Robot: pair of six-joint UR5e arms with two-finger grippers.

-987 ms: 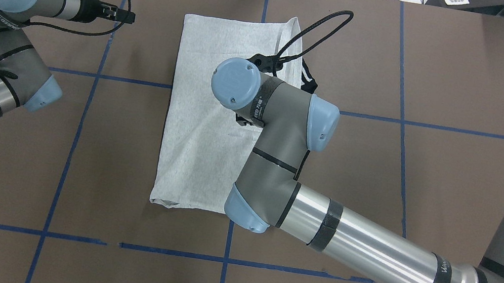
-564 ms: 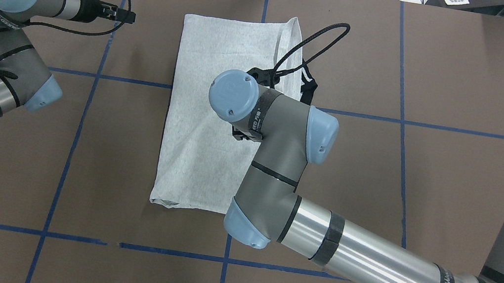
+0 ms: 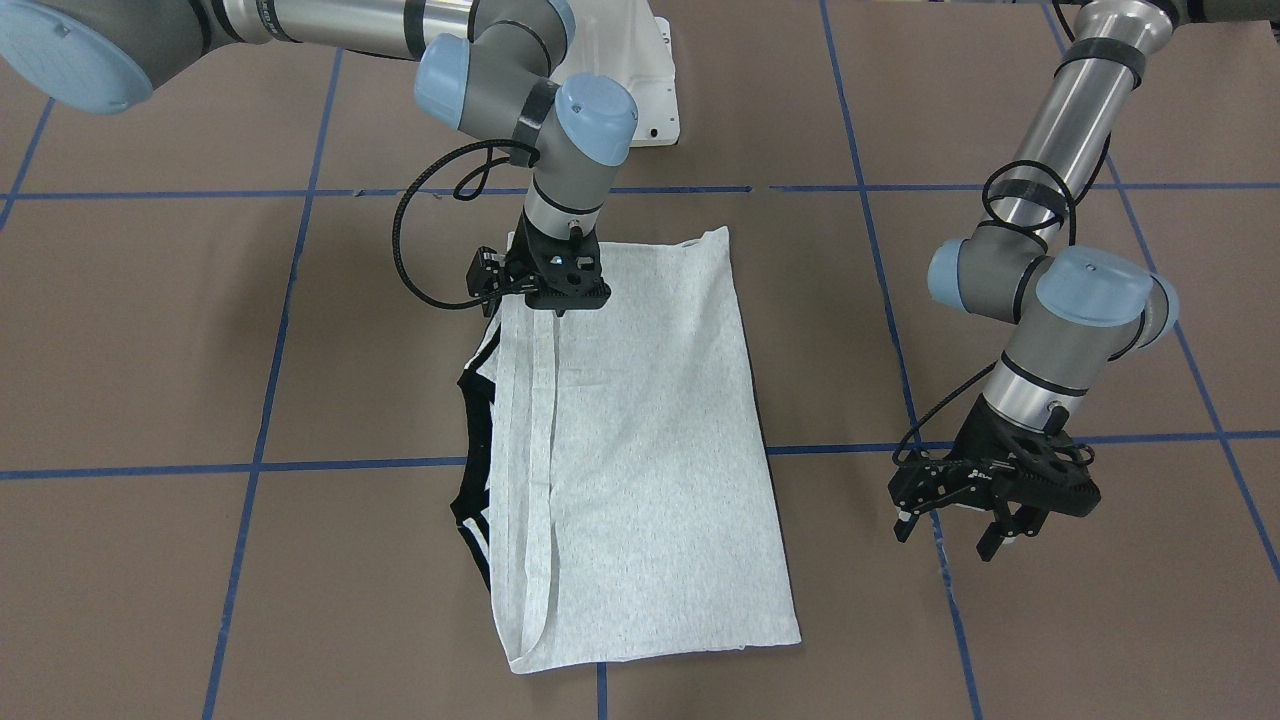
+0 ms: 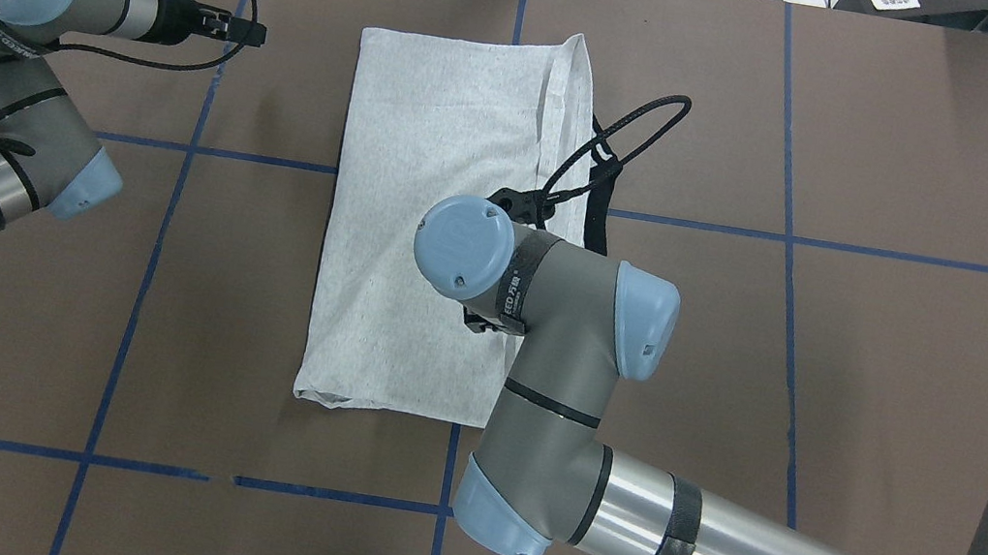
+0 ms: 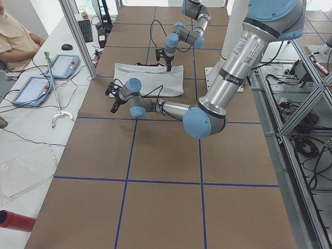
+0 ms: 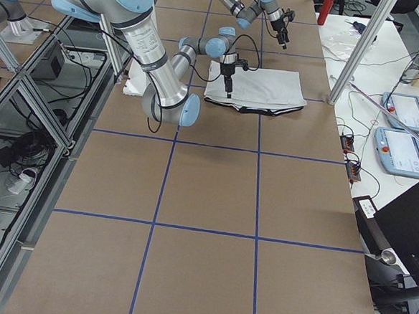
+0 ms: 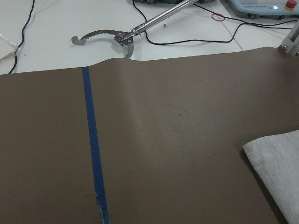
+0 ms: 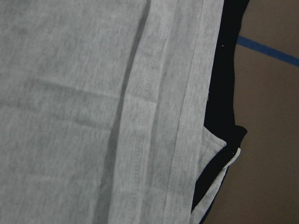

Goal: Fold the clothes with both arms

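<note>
A folded grey T-shirt (image 3: 640,440) lies flat mid-desk (image 3: 200,330), black trim showing along one edge. The right tool (image 3: 558,300) stands over its hem, fingers spread wide open. Well apart, the left tool (image 3: 960,528) hovers spread above bare desk

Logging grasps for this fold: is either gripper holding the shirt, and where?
Left gripper is open, holding nothing. Right gripper touches the T-shirt near its hem strip; open, not gripping it.

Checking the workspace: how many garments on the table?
1. A grey T-shirt, folded, lies mid-table under the right gripper; the left gripper is off to its side. Nothing else visible.
</note>
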